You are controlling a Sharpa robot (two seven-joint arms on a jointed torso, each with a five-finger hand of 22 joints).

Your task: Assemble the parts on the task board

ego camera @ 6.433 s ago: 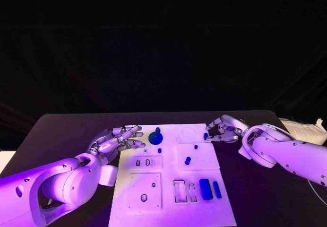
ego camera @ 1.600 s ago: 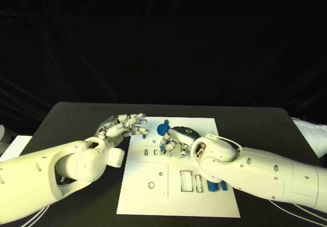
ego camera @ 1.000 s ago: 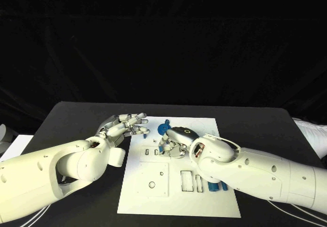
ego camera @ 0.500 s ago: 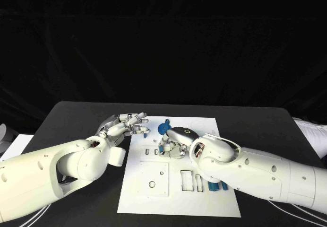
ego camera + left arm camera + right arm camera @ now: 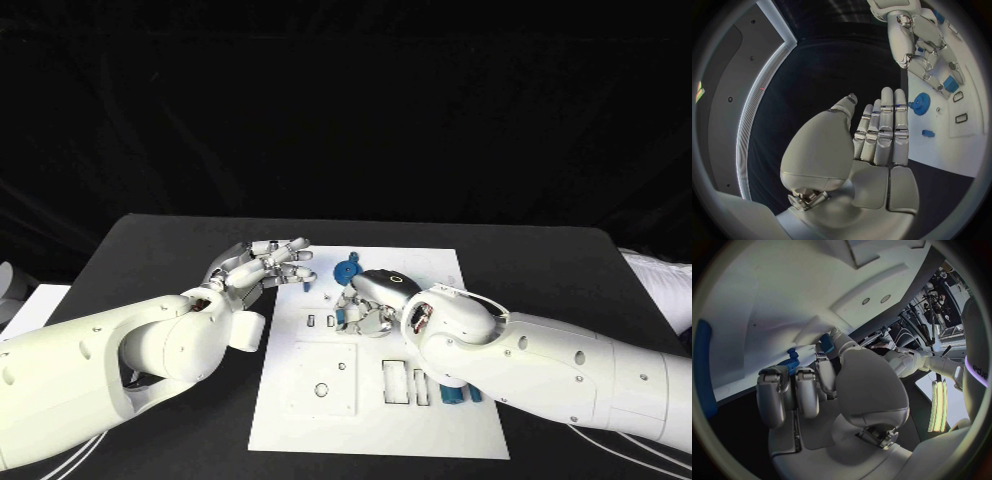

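The white task board lies mid-table. My right hand reaches across it, fingers curled down over the small slots near its left side. It pinches a small blue part at its fingertips, also seen as a blue block. A blue gear stands on the board just beyond this hand. My left hand hovers at the board's left edge, fingers spread, holding nothing. Another small blue piece lies on the board near the gear.
Two long blue parts lie at the board's near right, partly hidden by my right arm. A square recess with a hole and narrow rectangular slots sit in the board's near half. Black table surrounds the board.
Since the earliest frame my right hand has crossed from the board's far right edge to its left-middle with the small part. Over the last second it has barely shifted. The left hand stays put.
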